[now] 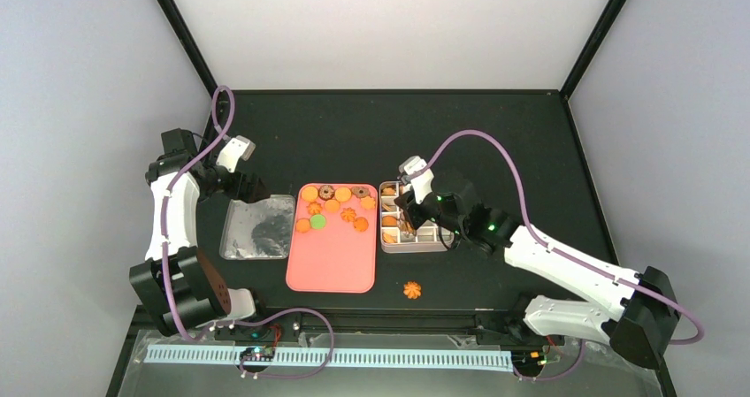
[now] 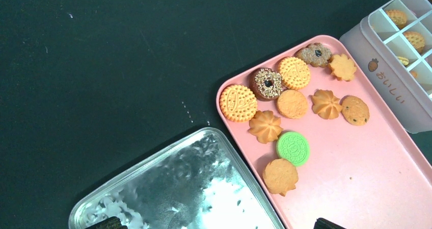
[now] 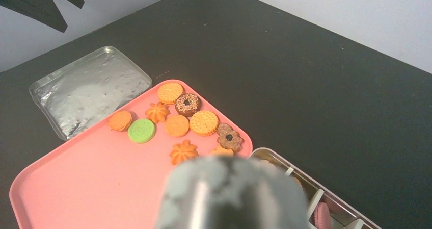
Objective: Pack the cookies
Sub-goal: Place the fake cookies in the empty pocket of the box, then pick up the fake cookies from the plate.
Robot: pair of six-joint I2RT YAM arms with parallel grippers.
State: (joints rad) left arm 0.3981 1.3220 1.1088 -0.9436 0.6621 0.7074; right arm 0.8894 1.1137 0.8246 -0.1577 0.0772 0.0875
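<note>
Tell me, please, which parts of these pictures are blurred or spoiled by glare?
Right wrist view: a grey blob at the bottom is badly out of focus and hides part of the tin; left wrist view: the cookies are sharp, but the shiny lid throws white glare; top view: evenly lit, with the same lid glaring faintly.

**Hidden and cropped regions in the three views**
A blurred grey mass [image 3: 232,193] fills the lower right-wrist view, hiding part of the tin [image 3: 277,156]. In the left-wrist view, the clear lid [image 2: 168,188] runs off the bottom edge and the tin off the right. Seen from overhead, the tin's contents are too small to identify.
</note>
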